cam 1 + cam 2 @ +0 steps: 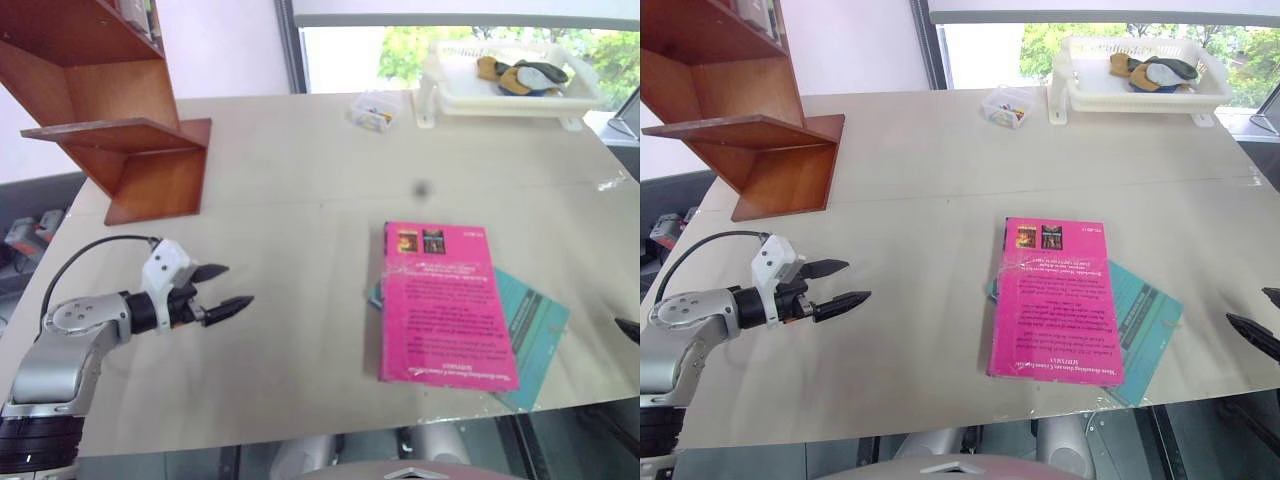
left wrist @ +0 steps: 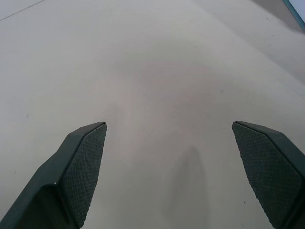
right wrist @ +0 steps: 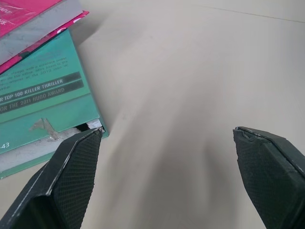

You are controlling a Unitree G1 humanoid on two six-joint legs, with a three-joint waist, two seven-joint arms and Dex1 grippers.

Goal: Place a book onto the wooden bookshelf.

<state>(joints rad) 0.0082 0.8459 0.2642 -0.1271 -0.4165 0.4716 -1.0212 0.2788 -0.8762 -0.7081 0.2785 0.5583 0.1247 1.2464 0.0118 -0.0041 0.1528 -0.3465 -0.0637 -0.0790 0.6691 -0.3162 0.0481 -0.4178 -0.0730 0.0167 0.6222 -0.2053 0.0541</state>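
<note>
left gripper (image 1: 228, 290): near left, above bare table (image 1: 300, 330), fingers spread wide, nothing between them, well apart from both books
right gripper (image 1: 1265, 320): near right edge, just its black fingertips (image 1: 1252, 333) showing; in the right wrist view the fingers stand apart and empty, close to the teal book's corner, contact hard to judge
book (image 1: 443, 303): pink, flat on the table right of centre, two small dark pictures at its far edge, lying on top of the teal book, untouched by either gripper
teal book (image 1: 530, 333): under the pink one, sticking out on the right at an angle
wooden bookshelf (image 1: 120, 110): far left on the table, reddish-brown, well apart from the book
small clear box (image 1: 376, 109): far centre
white basket (image 1: 505, 85): far right by the window, holds some dark and tan items, probably cloth
</note>
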